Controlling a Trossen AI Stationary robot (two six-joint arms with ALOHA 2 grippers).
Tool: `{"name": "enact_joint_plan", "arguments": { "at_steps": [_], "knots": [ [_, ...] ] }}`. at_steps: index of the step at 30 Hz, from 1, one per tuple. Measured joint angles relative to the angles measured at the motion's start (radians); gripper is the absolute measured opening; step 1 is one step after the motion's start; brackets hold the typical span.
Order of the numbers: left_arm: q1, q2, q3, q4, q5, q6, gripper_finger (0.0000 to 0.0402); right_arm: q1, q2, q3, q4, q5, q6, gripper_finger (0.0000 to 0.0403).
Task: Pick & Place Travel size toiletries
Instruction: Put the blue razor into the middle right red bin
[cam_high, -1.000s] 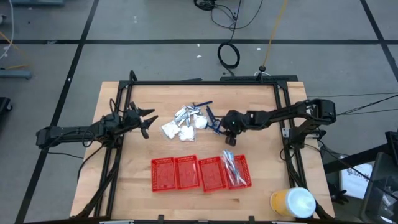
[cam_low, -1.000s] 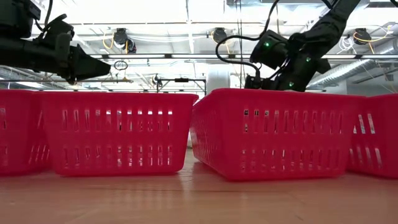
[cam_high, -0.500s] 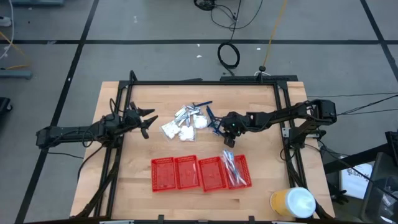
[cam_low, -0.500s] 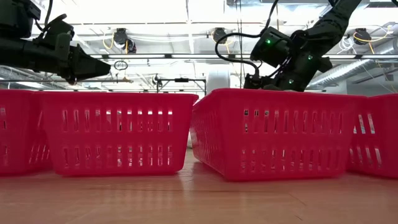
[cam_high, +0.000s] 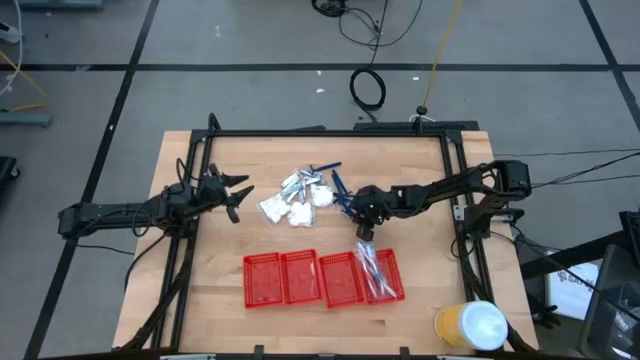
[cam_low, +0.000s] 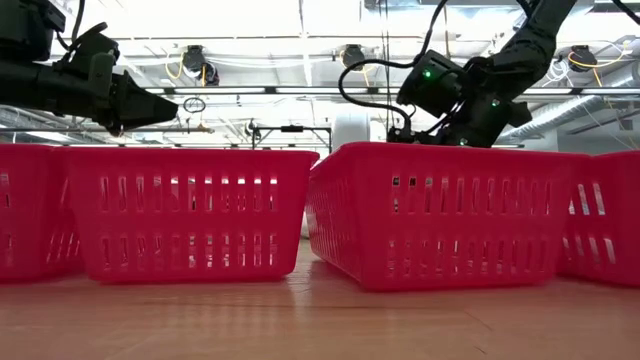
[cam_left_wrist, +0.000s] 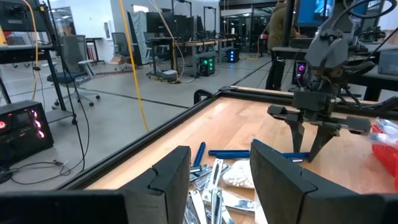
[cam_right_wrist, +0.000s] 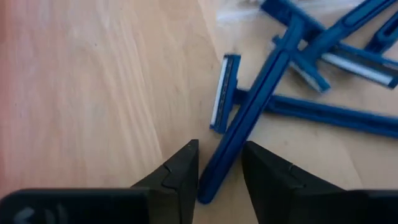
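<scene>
- Where the high view looks straight down, the table (cam_high: 225, 265) is a pale wooden top with a black frame (cam_high: 330, 133) along its far and side edges.
- Four red baskets (cam_high: 300, 277) stand side by side in a row on the near part of the table; the rightmost basket (cam_high: 392, 283) holds a few pale clear-wrapped sticks (cam_high: 373, 270), the other three look bare.
- From the left edge the left arm (cam_high: 110, 213) reaches in, its left gripper (cam_high: 238, 194) hanging with fingers spread apart and gripping nothing, just left of the toiletry pile.
- From the right the right arm (cam_high: 450, 187) stretches toward the middle; its right gripper (cam_right_wrist: 219, 163) points down at the table with fingers (cam_right_wrist: 180, 171) parted, one on each side of the handle end of a razor (cam_right_wrist: 249, 121), not closed on it.
- At mid-table, far of the baskets, lies the pile of toiletries: white packets (cam_high: 292, 210), silvery sachets (cam_high: 298, 181) and blue razors (cam_high: 338, 192) at its right edge.
- Beyond that razor, the right wrist view shows more razors (cam_right_wrist: 336, 53) lying crossed on the wood.
- Near the table's right corner sits a yellow cup (cam_high: 470, 326) with a white lid.
</scene>
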Motion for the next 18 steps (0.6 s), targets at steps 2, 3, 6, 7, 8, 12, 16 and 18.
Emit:
{"name": "enact_joint_plan", "arguments": {
  "at_steps": [2, 3, 6, 7, 8, 12, 16, 18],
  "knots": [
    [0.0, 0.0, 0.0, 0.0, 0.0, -0.002, 0.0166, -0.002, 0.0, 0.0, -0.01, 0.025, -0.017, 0.0091],
    [0.0, 0.0, 0.0, 0.0, 0.0, -0.004, 0.0166, -0.005, 0.0, 0.0, -0.013, 0.034, -0.02, 0.0079],
    [0.0, 0.0, 0.0, 0.0, 0.0, -0.004, 0.0166, -0.012, -0.004, 0.0, -0.013, 0.044, -0.043, 0.0033],
    [0.0, 0.0, 0.0, 0.0, 0.001, -0.001, 0.0166, -0.013, -0.005, 0.0, -0.009, 0.044, -0.053, 0.0022],
    [0.0, 0.0, 0.0, 0.0, 0.001, 0.003, 0.0166, -0.013, -0.005, -0.001, -0.001, 0.045, -0.065, 0.0021],
    [0.0, 0.0, 0.0, 0.002, 0.002, -0.003, 0.0166, -0.012, -0.042, -0.003, -0.001, 0.062, -0.108, 0.0026],
    [0.0, 0.0, 0.0, 0.046, 0.007, -0.043, 0.0166, -0.013, -0.134, 0.004, 0.019, 0.157, -0.166, 0.0022],
    [0.0, 0.0, 0.0, 0.074, 0.01, -0.05, 0.0166, -0.013, -0.183, 0.007, 0.066, 0.201, -0.183, 0.0022]
  ]
}}
